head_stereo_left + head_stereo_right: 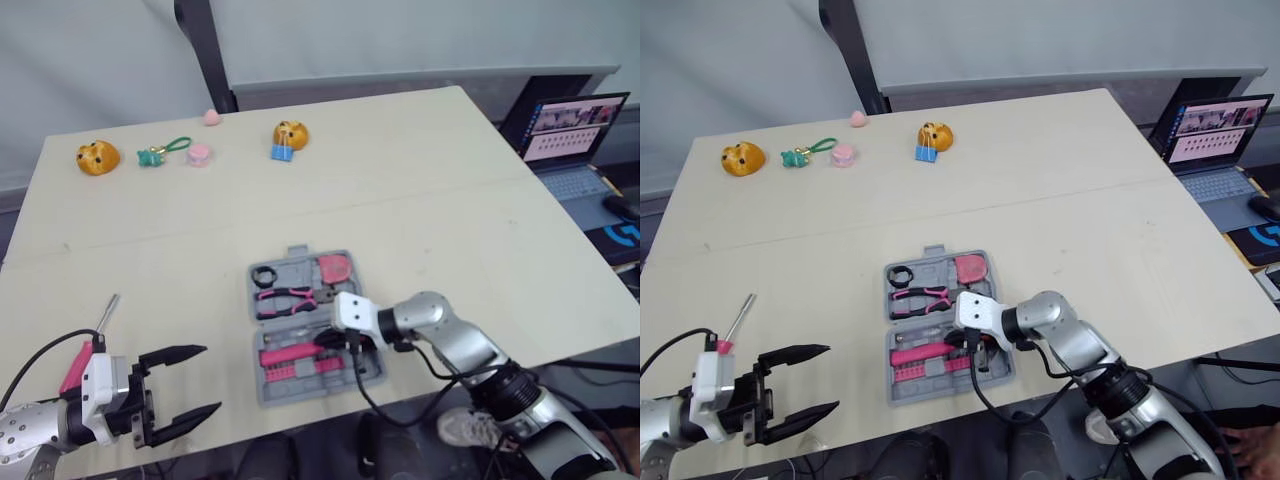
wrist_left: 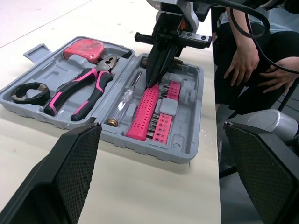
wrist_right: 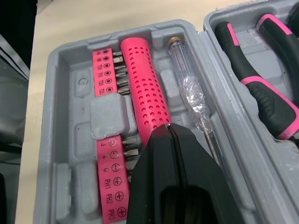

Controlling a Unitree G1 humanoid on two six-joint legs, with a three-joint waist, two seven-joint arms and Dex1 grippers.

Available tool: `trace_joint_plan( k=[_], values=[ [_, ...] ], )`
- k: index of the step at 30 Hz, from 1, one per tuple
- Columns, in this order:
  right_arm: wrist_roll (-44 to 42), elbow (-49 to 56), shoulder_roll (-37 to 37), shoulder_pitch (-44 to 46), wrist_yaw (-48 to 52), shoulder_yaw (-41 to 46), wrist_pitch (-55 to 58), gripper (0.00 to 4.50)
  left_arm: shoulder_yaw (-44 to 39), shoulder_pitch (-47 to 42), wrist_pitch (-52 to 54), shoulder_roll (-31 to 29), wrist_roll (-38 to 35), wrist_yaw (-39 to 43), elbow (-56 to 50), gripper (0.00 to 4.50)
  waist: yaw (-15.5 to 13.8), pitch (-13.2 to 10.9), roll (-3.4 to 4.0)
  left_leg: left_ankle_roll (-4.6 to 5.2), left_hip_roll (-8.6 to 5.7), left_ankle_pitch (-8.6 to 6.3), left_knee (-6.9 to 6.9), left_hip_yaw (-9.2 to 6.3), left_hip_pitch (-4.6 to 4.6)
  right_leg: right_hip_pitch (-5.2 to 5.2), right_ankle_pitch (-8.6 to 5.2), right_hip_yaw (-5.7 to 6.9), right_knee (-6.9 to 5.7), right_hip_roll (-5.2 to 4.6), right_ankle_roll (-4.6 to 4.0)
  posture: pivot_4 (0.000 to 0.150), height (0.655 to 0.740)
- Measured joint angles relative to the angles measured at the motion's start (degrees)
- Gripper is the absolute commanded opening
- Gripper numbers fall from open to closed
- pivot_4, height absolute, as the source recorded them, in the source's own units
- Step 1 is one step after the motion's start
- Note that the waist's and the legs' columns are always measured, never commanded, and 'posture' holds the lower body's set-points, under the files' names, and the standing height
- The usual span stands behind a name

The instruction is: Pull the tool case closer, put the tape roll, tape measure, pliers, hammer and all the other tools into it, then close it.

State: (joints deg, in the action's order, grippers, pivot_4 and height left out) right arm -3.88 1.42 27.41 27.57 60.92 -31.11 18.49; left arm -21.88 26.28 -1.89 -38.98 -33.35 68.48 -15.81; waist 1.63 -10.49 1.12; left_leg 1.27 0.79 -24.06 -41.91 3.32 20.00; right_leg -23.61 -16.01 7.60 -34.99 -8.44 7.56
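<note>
One screwdriver [image 1: 105, 315] lies loose at the front-left corner of the bench [image 1: 450, 200] by the splayed left gripper [image 1: 190, 385]; right gripper [image 3: 169, 130], tips pressed together, touches the hammer [image 3: 140, 88] in the unclosed tool case [image 3: 60, 65].

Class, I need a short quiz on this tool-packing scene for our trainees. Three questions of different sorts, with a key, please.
1. True or false: the case lies open on the table.
2. Which tool lies outside the case? A pliers, B screwdriver, C tape roll.
3. Short answer: what does the shut right gripper touch?

Key: 1 true. 2 B. 3 the pink handle in the case.
</note>
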Motion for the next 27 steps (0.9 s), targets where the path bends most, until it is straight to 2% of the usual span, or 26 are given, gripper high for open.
trace_joint_plan(
  k=[8, 22, 27],
  values=[
    [2.26, -2.14, -0.68, -1.12, -0.98, -0.03, -4.71, 0.03, 0.0, -0.83, -0.01, 0.0, 0.0, 0.43, 0.12, 4.5, 0.0, 0.18, -0.22, -0.02, 0.16, -0.02, 0.24, 0.04, -0.81, 0.66, -0.03, -0.07, 0.06, -0.03, -0.06, 0.15, 0.7155],
    [4.54, -5.5, -1.44, -2.51, -3.78, 0.09, -9.6, 0.03, 0.07, -1.04, -0.01, 0.0, 0.03, 0.25, 0.1, 4.5, -0.08, 0.75, -0.35, -0.02, 0.15, -0.03, 0.33, -0.15, -0.87, 0.83, -0.04, 0.01, 0.25, -0.1, -0.08, 0.15, 0.7155],
    [2.52, -3.94, -1.98, -3.72, -3.59, 2.56, -6.55, 0.03, 0.43, -1.04, -0.01, 0.02, 0.04, -0.07, 0.08, 4.5, -0.2, 0.85, -0.25, -0.02, 0.14, -0.03, 0.35, -0.26, -0.83, 0.86, -0.05, 0.07, 0.3, -0.11, -0.08, 0.15, 0.7155]
  ],
)
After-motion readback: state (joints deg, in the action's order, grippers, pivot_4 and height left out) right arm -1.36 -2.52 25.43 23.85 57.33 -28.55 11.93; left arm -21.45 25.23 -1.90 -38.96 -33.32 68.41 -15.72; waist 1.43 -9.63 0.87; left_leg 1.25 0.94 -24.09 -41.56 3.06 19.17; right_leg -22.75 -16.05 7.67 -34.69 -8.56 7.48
